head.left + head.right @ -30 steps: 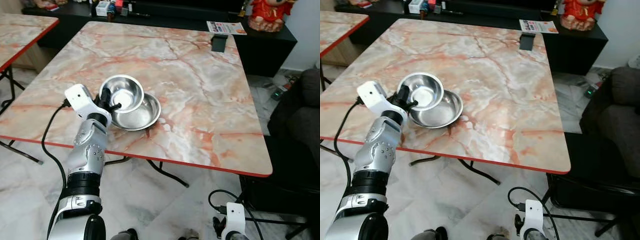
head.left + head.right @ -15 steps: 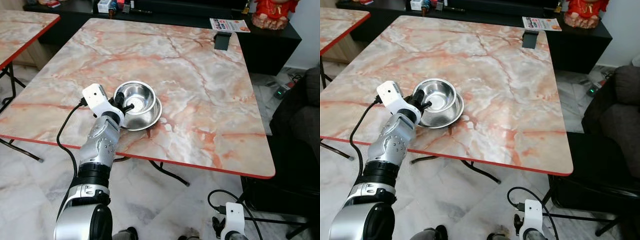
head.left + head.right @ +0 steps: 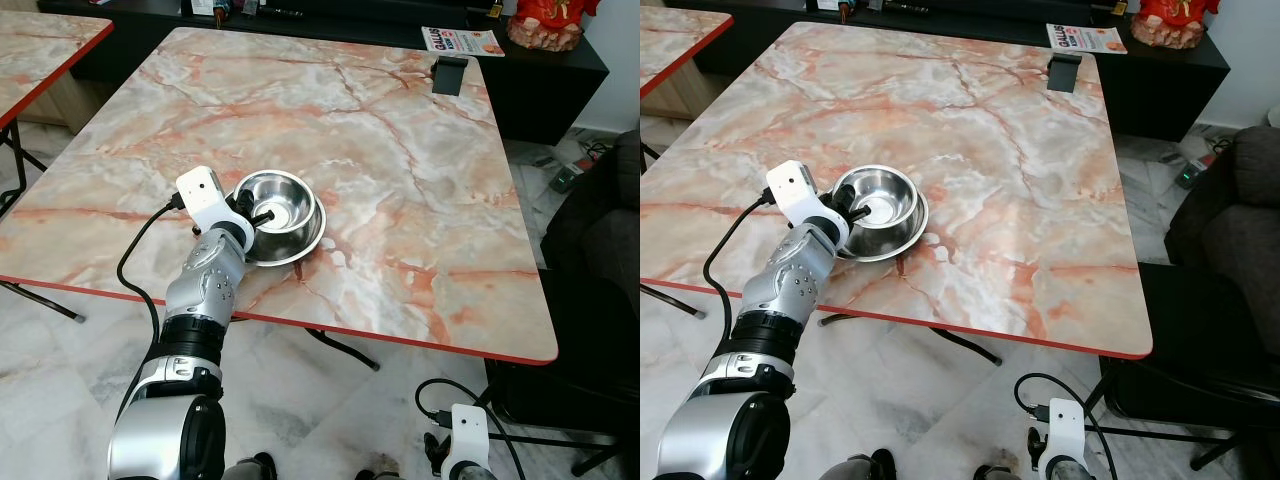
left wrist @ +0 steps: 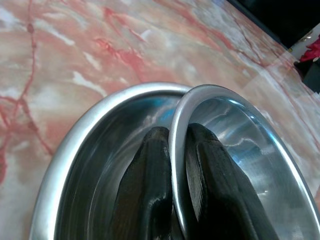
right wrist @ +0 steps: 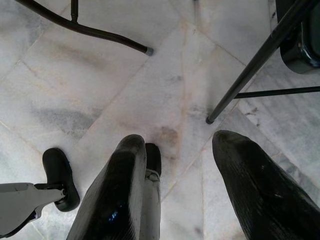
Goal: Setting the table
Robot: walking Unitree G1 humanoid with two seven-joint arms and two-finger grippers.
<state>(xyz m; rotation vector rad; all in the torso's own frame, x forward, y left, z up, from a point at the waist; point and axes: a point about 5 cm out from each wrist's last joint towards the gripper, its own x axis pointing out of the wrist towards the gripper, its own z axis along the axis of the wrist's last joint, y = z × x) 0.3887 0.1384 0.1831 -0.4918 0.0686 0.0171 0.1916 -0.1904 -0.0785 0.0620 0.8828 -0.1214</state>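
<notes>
The left end effector [image 3: 256, 214] pinches the rim of a shiny small bowl [image 3: 280, 200] (held just above a wider bowl [image 3: 305, 243]) near the worktop's [image 3: 400, 150] front edge. The right end effector [image 5: 175, 190] hangs released.

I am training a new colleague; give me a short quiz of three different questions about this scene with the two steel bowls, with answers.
1. True or false: the left end effector pinches the rim of the small bowl between its fingers.
2. Where is the small bowl? A) beside the large bowl; B) just above the large bowl; C) on the floor.
3. Fill in: the right end effector hangs low over the ____, fingers apart.

Key: 1 true; 2 B; 3 floor. The bowls are near the front edge of the marble table.
</notes>
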